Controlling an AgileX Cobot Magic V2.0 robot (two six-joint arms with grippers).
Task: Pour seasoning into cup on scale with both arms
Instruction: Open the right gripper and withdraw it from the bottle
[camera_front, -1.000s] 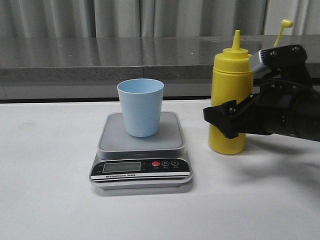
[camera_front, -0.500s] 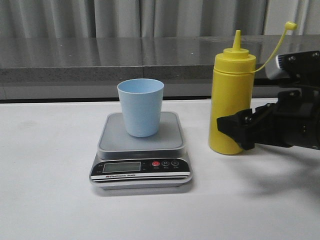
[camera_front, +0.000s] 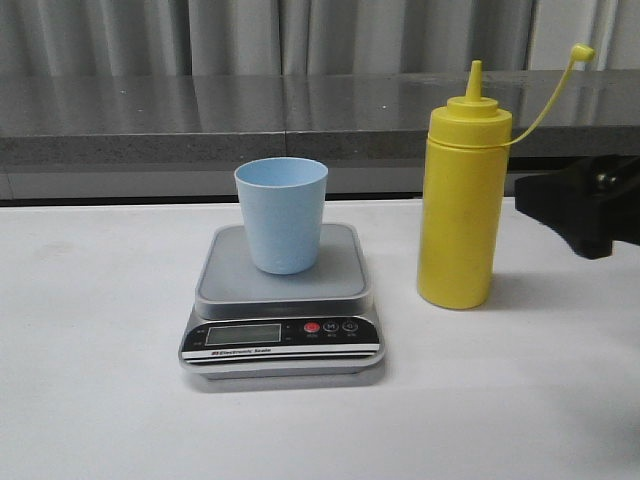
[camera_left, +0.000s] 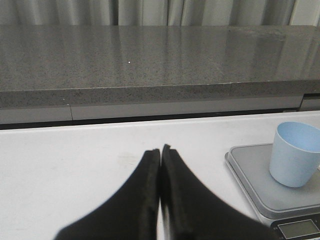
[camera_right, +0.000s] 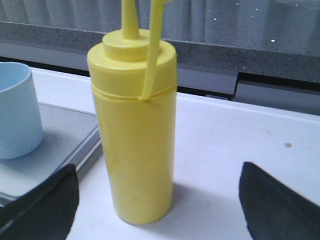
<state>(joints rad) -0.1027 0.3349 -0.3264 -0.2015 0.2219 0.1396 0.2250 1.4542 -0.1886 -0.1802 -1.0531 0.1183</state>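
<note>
- Scale (camera_front: 283, 300) nearest the front of the white table (camera_front: 100, 400), black panel and red button (camera_front: 311, 327) facing forward.
- Blue cup (camera_front: 281, 215) upright on the scale's grey plate, open top up.
- Yellow bottle (camera_front: 459, 200) upright on the table just beside the scale, on the right, not touching it.
- Pointy tip on the bottle bare; small cap (camera_front: 578, 50) up in the air on its thin yellow string.
- Right gripper (camera_right: 160, 200) spread wide, both black fingers off to the right of the bottle, touching nothing.
- In the front view, only a black bit of the right gripper at the right edge, apart from the bottle.
- Left gripper (camera_left: 160, 160) pressed tight together over bare table, holding nothing, off to the left of the scale.
- Grey ledge (camera_front: 200, 110) and curtains (camera_front: 250, 35) far at the back.
</note>
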